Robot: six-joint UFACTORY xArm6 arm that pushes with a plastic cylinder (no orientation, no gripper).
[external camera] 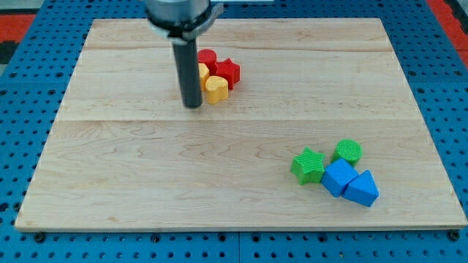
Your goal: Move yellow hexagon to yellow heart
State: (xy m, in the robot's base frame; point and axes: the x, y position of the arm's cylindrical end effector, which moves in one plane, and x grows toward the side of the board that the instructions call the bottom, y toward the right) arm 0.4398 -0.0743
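Blue triangle (pixel 362 190) sits nearest the board's (pixel 146 183) bottom-right corner; left of centre, my tip (pixel 192 105), fingerless, grasping nothing, stands just left of the yellow heart (pixel 215 88), the yellow hexagon (pixel 202 71) just behind.

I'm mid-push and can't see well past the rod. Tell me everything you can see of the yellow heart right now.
The yellow heart is a small, matte, plastic-looking block lying flat on the wooden board, in the cluster near the view's top centre. Its notched top faces up. The red star sits against its upper right; another yellow block, half hidden by the rod, touches its upper left. My tip stands just to its left, seemingly close to touching; contact is unclear.
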